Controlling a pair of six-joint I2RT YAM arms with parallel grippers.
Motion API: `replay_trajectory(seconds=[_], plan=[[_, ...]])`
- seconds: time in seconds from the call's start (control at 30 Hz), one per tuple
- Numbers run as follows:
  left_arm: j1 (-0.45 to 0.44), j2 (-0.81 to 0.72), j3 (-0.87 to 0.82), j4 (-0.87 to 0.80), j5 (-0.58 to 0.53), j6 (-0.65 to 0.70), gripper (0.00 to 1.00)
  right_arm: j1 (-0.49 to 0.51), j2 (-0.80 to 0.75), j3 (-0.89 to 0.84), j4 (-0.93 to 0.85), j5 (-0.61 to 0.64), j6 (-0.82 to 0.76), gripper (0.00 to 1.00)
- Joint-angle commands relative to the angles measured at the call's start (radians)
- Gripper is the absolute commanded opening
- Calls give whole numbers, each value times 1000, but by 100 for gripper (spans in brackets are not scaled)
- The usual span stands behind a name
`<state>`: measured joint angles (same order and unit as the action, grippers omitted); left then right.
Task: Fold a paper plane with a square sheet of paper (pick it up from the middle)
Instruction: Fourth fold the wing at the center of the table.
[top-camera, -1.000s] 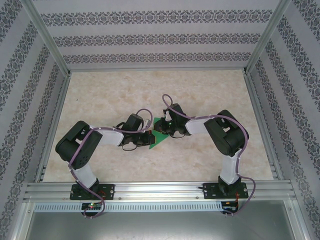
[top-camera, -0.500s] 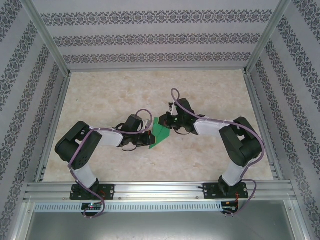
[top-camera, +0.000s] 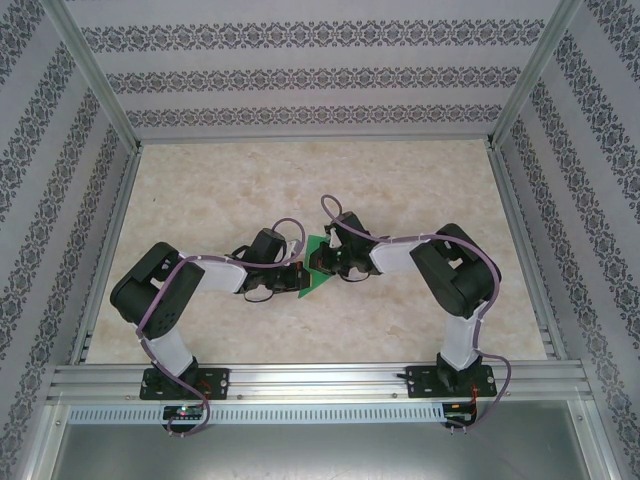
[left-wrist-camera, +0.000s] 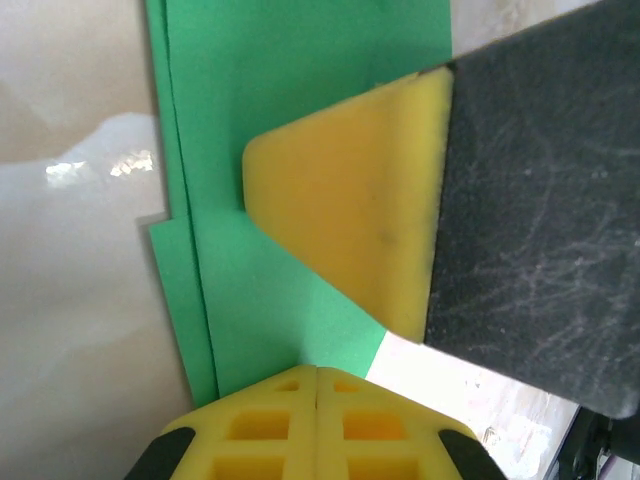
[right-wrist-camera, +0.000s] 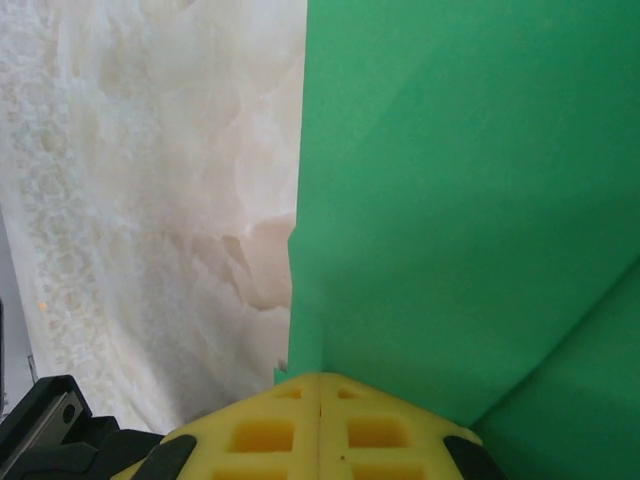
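Pinning and pressing at mid-desk! The left tool, tips closed together, sits on the layered edge of the bright green sheet of thin paper, likely anchoring it so the fold cannot slide on the marbled beige desk. The right tool is shut and pressing on the folded sheet, seemingly to flatten the crease. Half a second back that arm was swung out right; now it's back in close.

Bright green folded sheet of paper on a cream marbled tabletop; far white walls banded with dark floral stripes (gripper pads yellow)
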<state>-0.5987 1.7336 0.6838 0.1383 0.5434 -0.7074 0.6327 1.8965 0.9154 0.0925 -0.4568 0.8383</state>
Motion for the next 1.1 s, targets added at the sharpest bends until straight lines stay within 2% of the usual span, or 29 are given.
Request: replay_trajectory(seconds=[0.0,0.27,0.53,0.77,1.07], plan=[[-10,55,-45,-189,-65,39,0,-17,21,41,-71,96,-21,5],[-9,67,-75,-178,-65,44,0,-85,57,41,-3,85,-34,6],[-10,69,-93,-182,-69,53,0,-162,84,95,-42,50,-67,7],[-10,67,-98,-186,-67,59,0,-212,115,152,-107,69,-93,8],[-9,64,-95,-190,-60,69,0,-274,171,195,-98,47,-116,8]])
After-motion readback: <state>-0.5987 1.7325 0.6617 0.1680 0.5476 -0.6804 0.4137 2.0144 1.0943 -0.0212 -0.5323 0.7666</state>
